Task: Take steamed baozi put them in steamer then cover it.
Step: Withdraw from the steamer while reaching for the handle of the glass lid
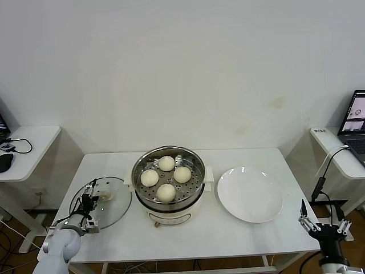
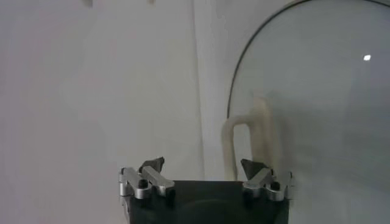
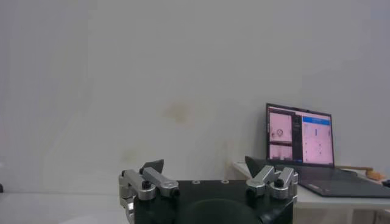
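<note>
I see four smooth, matt baozi (image 1: pixel 166 178) on the steamer's (image 1: pixel 169 183) shiny perforated metal tray. At its nine o'clock lies the clear glass cover (image 1: pixel 101 202), metal-rimmed; at three o'clock, a glossy white plate (image 1: pixel 250 194). The table (image 1: pixel 228 234) looks matt white.

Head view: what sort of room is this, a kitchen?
Probably a lab or office, not a kitchen: the steamer sits on a plain white table, with side desks carrying cables and an open laptop.
</note>
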